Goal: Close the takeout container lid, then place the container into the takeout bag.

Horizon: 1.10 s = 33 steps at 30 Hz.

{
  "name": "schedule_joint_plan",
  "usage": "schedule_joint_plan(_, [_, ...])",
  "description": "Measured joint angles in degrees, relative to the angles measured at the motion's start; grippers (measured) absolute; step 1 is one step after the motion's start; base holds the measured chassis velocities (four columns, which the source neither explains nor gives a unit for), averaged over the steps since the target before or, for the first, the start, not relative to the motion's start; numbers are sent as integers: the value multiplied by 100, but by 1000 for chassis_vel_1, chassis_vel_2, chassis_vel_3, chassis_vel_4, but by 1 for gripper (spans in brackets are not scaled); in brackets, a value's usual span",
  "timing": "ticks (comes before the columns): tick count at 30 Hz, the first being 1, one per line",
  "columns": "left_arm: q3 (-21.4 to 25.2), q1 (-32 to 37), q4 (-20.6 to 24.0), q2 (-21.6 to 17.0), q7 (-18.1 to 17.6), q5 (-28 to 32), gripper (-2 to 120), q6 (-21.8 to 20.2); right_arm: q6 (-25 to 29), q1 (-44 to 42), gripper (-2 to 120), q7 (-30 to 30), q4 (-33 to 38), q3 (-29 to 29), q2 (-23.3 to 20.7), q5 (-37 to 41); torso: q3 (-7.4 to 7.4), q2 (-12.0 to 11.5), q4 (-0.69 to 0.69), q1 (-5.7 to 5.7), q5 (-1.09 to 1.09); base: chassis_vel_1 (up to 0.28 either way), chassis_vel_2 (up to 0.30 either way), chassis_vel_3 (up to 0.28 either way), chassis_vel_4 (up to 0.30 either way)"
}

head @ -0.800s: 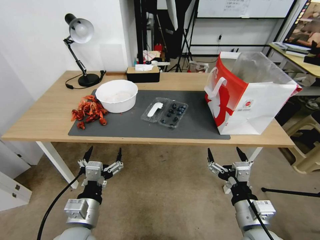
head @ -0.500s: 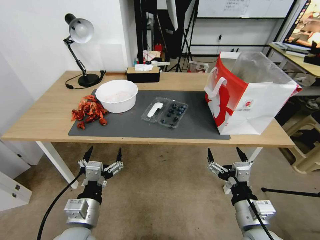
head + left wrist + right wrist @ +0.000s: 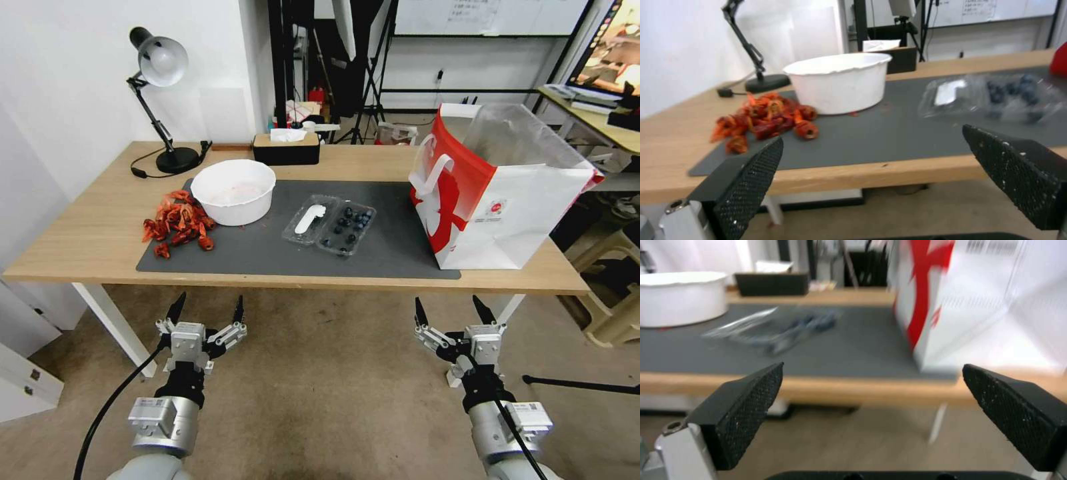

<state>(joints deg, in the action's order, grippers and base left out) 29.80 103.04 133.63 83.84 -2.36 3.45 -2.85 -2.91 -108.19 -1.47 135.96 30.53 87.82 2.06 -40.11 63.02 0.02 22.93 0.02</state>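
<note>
Both pincers, left (image 3: 206, 311) & right (image 3: 451, 309), hang below the bench (image 3: 87, 240) front edge, jaws wide apart, holding nothing. Bag (image 3: 507, 193) stands open at the mat's (image 3: 267, 250) right end; head view shows its round logo, right wrist view doesn't. Container (image 3: 330, 225) lies open mid-mat, lid (image 3: 308, 219) flat beside the berry half, well apart from the bag. Left wrist view adds bowl (image 3: 840, 81) w/ red scraps (image 3: 764, 120) beside it.
</note>
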Motion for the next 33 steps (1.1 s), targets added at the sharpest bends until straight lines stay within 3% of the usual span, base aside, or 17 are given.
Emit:
schedule_joint_plan(2, [-219,-12,230,-266,-296,419,100,-367,-248,-460,100,-128,344,-63,155,209,1,1,-7,-1,-7,0,0,0,0])
schedule_joint_plan(3, [-363,-22,395,-448,-505,710,100,-623,-283,-496,100,-130,371,-13,160,280,1,1,-4,-2,-1,0,0,0,0])
schedule_joint_plan(5, [-403,-25,438,-494,-559,789,100,-691,-287,-492,100,-130,374,7,156,293,1,1,-3,-2,0,0,0,0,0])
schedule_joint_plan(7, [-690,-44,739,-836,-947,1337,100,-1172,-288,-456,100,-130,371,90,99,328,0,0,-1,0,-1,0,0,0,0])
schedule_joint_plan(13, [-1168,-108,965,-1372,-1484,2054,100,-1743,-209,-375,100,-130,303,132,28,393,0,0,-3,-1,-1,0,0,0,0])
schedule_joint_plan(23, [-1104,-160,793,-1367,-1559,2015,100,-1573,-102,310,100,-112,-149,88,-583,1366,0,0,-2,-1,0,0,0,0,0])
schedule_joint_plan(25, [-1076,-164,752,-1329,-1586,1981,100,-1521,-53,839,100,-52,-490,2,-1067,2055,0,0,-2,-1,0,0,0,0,0])
schedule_joint_plan(33, [-1044,-116,695,-1229,-1594,1893,100,-1418,-122,1995,100,252,-1122,-381,-1840,3031,0,-1,-2,0,-1,0,0,0,0])
